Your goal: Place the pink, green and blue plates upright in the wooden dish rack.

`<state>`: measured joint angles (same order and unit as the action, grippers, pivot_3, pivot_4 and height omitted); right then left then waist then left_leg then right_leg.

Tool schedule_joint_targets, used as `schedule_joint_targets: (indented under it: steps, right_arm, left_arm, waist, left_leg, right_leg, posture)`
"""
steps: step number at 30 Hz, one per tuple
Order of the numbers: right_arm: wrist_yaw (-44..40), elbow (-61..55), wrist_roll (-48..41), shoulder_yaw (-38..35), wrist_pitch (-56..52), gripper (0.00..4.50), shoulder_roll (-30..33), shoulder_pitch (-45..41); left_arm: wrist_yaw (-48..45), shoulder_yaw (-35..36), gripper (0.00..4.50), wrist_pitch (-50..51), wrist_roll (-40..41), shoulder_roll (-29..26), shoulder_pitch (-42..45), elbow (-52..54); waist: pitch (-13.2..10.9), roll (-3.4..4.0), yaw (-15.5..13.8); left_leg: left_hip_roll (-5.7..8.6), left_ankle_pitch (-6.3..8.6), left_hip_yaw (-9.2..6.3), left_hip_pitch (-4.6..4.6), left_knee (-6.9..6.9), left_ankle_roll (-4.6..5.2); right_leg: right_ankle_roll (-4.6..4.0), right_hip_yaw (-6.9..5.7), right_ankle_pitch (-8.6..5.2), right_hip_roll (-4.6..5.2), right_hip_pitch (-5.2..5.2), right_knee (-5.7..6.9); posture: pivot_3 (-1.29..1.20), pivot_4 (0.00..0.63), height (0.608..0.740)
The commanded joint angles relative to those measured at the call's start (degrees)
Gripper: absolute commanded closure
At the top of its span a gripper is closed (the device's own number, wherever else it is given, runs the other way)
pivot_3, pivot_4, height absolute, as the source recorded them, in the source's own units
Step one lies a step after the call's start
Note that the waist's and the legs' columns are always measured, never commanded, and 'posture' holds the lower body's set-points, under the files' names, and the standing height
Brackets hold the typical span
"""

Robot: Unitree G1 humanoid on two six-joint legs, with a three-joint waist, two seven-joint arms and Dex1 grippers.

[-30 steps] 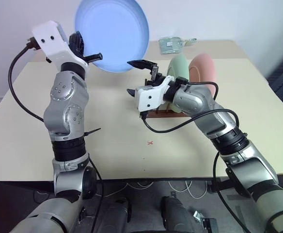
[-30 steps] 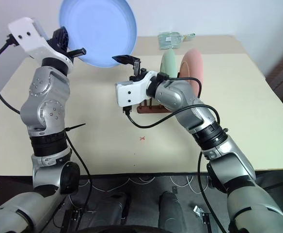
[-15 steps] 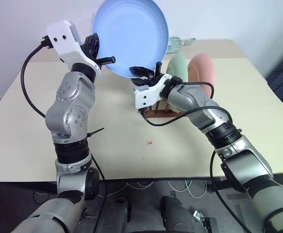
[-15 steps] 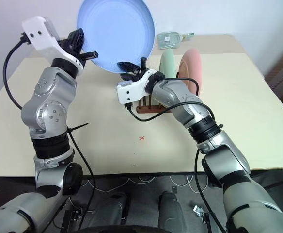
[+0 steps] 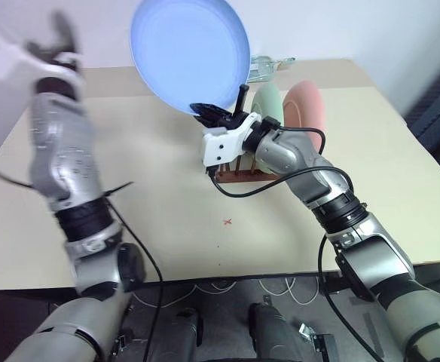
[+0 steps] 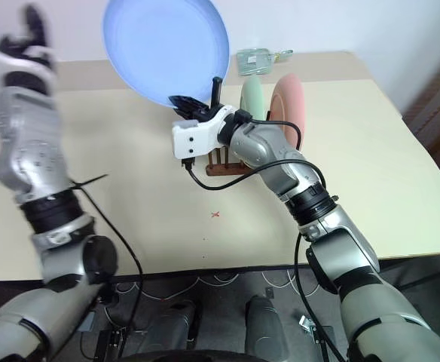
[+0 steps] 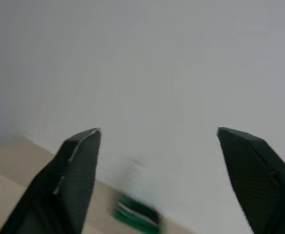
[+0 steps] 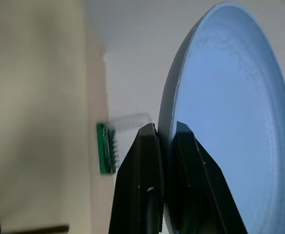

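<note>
Right wrist view: the right gripper (image 8: 167, 141) pinches the blue plate (image 8: 230, 112) by its rim; in the eye views the left gripper (image 7: 157, 141), at ten o'clock, gapes wide, empty.

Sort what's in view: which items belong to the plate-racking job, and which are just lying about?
Job:
- blue plate, pinched by the right gripper
- green plate, upright in the wooden dish rack
- pink plate, upright in the rack

Lying about:
- green tool holder at the table's far edge
</note>
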<state>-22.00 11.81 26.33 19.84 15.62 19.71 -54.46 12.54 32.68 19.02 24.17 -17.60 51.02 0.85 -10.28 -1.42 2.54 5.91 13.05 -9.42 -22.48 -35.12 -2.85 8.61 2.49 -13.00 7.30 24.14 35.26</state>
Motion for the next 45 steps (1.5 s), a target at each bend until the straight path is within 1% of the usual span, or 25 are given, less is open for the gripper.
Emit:
schedule_joint_targets:
  steps: [1, 2, 4, 5, 6, 8, 9, 12, 15, 20, 26, 30, 37, 40, 43, 45]
  right_arm:
    - [-3.5, -7.6, -11.2, -5.0, -4.5, 4.5, -3.7, 0.0]
    - [-4.7, -9.0, -14.0, -5.9, -6.1, 4.5, -4.5, 0.4]
    - [-7.3, -17.5, -29.6, -10.8, -19.5, 4.5, -9.4, 3.0]
    - [-8.0, -20.8, -35.1, -12.5, -24.9, 4.5, -11.0, 4.0]
    - [-8.0, -24.6, -41.9, -14.7, -31.5, 4.5, -12.4, 5.4]
    - [-7.4, -28.4, -48.0, -16.9, -38.6, 4.5, -13.2, 6.5]
    - [-6.6, -30.1, -52.2, -18.2, -43.5, 4.5, -13.4, 7.6]
    - [-0.7, -32.5, -60.9, -22.2, -53.6, 4.5, -16.1, 9.7]
    - [4.2, -32.7, -65.1, -25.0, -58.6, 4.5, -17.7, 10.1]
    - [9.5, -31.6, -70.7, -28.1, -64.2, 4.5, -18.9, 10.3]
    - [13.9, -28.2, -72.5, -29.8, -66.7, 4.5, -18.7, 9.6]
    - [17.3, -22.2, -73.2, -32.6, -66.6, 4.5, -19.4, 6.9]
    - [19.2, -19.3, -73.6, -33.1, -67.2, 4.5, -19.9, 5.5]
    - [19.4, -19.3, -73.6, -32.8, -67.3, 3.44, -19.6, 5.5]
    - [19.5, -19.5, -73.5, -32.7, -67.0, 2.01, -19.4, 5.4]
    - [19.5, -19.6, -73.0, -32.4, -66.8, 0.95, -19.1, 5.3]
  left_arm:
    - [-4.2, -3.1, 0.6, -2.7, -3.6, -3.5, -3.5, -3.1]
    - [-5.8, -4.5, 0.6, -3.2, -5.0, -4.8, -4.9, -3.9]
    - [-14.5, -9.4, 0.6, -3.4, -5.6, -6.5, -11.3, -4.7]
    - [-17.6, -10.8, 0.6, -4.0, -5.2, -6.6, -13.5, -4.6]
    - [-21.5, -14.0, 0.6, -4.5, -6.2, -7.5, -16.6, -3.9]
    - [-24.9, -17.3, 0.6, -5.2, -7.8, -8.4, -19.5, -3.1]
    - [-28.1, -20.5, 0.6, -4.4, -8.3, -9.0, -22.3, -1.1]
    - [-36.6, -26.1, 0.6, -2.9, -5.0, -7.7, -29.2, 3.5]
    - [-38.5, -27.6, 0.6, -3.0, -4.9, -6.3, -31.3, 3.7]
    - [-39.5, -28.6, 0.6, -2.8, -5.6, -5.0, -31.8, 3.4]
    - [-40.9, -28.4, 0.6, -2.4, -4.9, -4.6, -31.6, 3.8]
    - [-41.2, -28.6, 0.6, -2.1, -4.9, -4.4, -31.7, 4.3]
    - [-41.0, -28.4, 0.6, -1.5, -4.8, -3.9, -32.1, 5.7]
    - [-40.8, -28.3, 0.57, -1.3, -4.9, -3.8, -32.2, 6.1]
    - [-40.7, -28.3, 0.57, -1.2, -5.1, -3.7, -32.2, 6.2]
    - [-40.6, -28.2, 0.57, -1.1, -5.1, -3.6, -32.1, 6.1]
  waist:
    - [0.0, -0.01, -0.2]
    - [0.0, -0.03, -0.2]
    - [0.0, -0.03, -0.2]
    - [0.0, -0.02, -0.2]
    - [0.0, -0.02, -0.3]
    - [0.0, -0.01, -0.3]
    - [0.0, -0.01, -0.3]
    - [0.0, 0.02, -0.1]
    - [0.0, 0.16, 0.0]
    - [0.0, 0.16, -0.1]
    - [0.0, 0.16, -0.1]
    - [0.0, 0.16, -0.1]
    - [0.0, 0.17, -0.1]
    - [0.0, 0.17, -0.1]
    - [0.0, 0.17, 0.0]
    - [0.0, 0.17, 0.0]
  left_leg:
    - [0.0, 0.0, -0.01, -0.01, -0.02, 0.0]
    - [0.02, 0.0, -0.06, -0.01, -0.06, 0.0]
    - [0.02, 0.0, -0.07, -0.01, -0.05, 0.01]
    - [0.03, 0.01, -0.1, -0.01, -0.05, 0.01]
    - [0.02, 0.01, -0.11, -0.01, -0.06, 0.01]
    - [0.01, 0.06, -0.15, -0.02, -0.07, 0.11]
    - [0.01, 0.14, -0.18, -0.02, -0.07, 0.24]
    - [-0.07, 0.15, -0.16, -0.02, 0.0, 0.26]
    - [-0.29, 0.15, -0.09, 0.0, 0.04, 0.26]
    - [-0.6, 0.15, 0.06, 0.0, 0.03, 0.25]
    - [-0.62, 0.15, 0.17, 0.0, 0.03, 0.25]
    - [-0.62, 0.15, 0.2, 0.0, 0.03, 0.25]
    - [-0.63, 0.15, 0.2, -0.01, 0.03, 0.25]
    - [-0.63, 0.15, 0.2, -0.01, 0.03, 0.25]
    - [-0.63, 0.15, 0.2, -0.01, 0.03, 0.25]
    - [-0.63, 0.15, 0.2, -0.01, 0.03, 0.25]
  right_leg:
    - [0.0, 0.0, 0.0, 0.0, -0.02, -0.01]
    - [0.0, -0.02, 0.0, 0.0, -0.06, 0.0]
    - [-0.01, -0.02, 0.01, 0.0, -0.07, 0.01]
    - [-0.01, -0.03, 0.01, 0.0, -0.07, 0.02]
    - [-0.01, -0.02, 0.01, 0.0, -0.07, 0.02]
    - [-0.05, -0.02, 0.03, 0.01, -0.08, 0.01]
    - [-0.05, -0.02, 0.04, 0.01, -0.06, 0.03]
    - [-0.11, 0.0, 0.06, -0.01, 0.06, 0.13]
    - [-0.17, 0.14, 0.1, -0.13, 0.21, 0.21]
    - [-0.35, 0.15, 0.21, -0.48, 0.29, 0.21]
    - [-0.37, 0.15, 0.22, -0.49, 0.29, 0.2]
    - [-0.38, 0.16, 0.23, -0.49, 0.29, 0.2]
    - [-0.38, 0.16, 0.23, -0.5, 0.3, 0.2]
    - [-0.38, 0.16, 0.23, -0.5, 0.3, 0.2]
    - [-0.38, 0.16, 0.23, -0.51, 0.3, 0.2]
    - [-0.38, 0.16, 0.23, -0.51, 0.3, 0.2]
  posture:
    - [0.0, 0.15, 0.74]
    - [0.0, 0.15, 0.74]
    - [0.0, 0.15, 0.74]
    - [0.0, 0.15, 0.74]
    - [0.0, 0.15, 0.74]
    - [0.0, 0.15, 0.74]
    - [0.0, 0.15, 0.74]
    - [0.0, 0.15, 0.74]
    - [0.0, 0.15, 0.74]
    - [0.0, 0.15, 0.74]
    - [0.0, 0.15, 0.74]
    - [0.0, 0.15, 0.74]
    - [0.0, 0.15, 0.74]
    - [0.0, 0.15, 0.74]
    - [0.0, 0.15, 0.74]
    - [0.0, 0.15, 0.74]
